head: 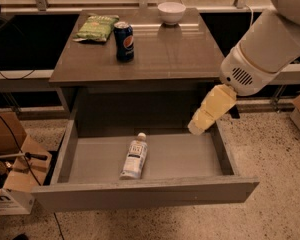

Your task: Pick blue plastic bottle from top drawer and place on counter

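The blue plastic bottle point(134, 157) lies on its side on the grey bottom of the open top drawer point(140, 196), white cap pointing toward the back. The counter point(155, 49) is the glossy brown tabletop above. My gripper point(196, 129) hangs at the end of the white arm over the drawer's right rear corner, above and to the right of the bottle, apart from it.
On the counter stand a dark blue Pepsi can point(124, 41), a green snack bag point(96, 27) and a white bowl point(171, 12). Cardboard boxes point(10, 169) sit on the floor at the left. The drawer's front panel juts toward me.
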Available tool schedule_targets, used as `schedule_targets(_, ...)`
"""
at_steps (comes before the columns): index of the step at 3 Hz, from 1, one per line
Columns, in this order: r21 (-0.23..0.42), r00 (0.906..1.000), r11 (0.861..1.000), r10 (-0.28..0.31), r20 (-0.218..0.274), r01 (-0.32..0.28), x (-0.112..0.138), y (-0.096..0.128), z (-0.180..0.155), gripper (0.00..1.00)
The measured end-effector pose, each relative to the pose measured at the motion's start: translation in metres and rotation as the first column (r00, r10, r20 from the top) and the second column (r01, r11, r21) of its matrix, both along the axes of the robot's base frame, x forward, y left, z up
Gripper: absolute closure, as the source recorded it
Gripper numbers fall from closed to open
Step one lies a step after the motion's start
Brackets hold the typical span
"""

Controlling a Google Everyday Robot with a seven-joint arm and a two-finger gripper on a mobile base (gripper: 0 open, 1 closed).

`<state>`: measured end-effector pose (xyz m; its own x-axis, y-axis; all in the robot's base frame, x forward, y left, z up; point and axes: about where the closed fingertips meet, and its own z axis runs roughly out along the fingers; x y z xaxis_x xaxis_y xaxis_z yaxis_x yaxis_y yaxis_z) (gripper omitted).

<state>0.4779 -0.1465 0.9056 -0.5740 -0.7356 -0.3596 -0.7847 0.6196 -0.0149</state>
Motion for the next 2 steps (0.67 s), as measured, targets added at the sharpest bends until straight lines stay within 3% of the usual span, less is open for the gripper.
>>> schedule_targets(1,-0.038,0.9997,0.999,-0.005,-0.023,0.005,0.007,0.010,-0.013,0.00)
schedule_targets(2,-0.021,0.9979,1.000,-0.024,-0.061,0.023,0.032,0.036,-0.044,0.00)
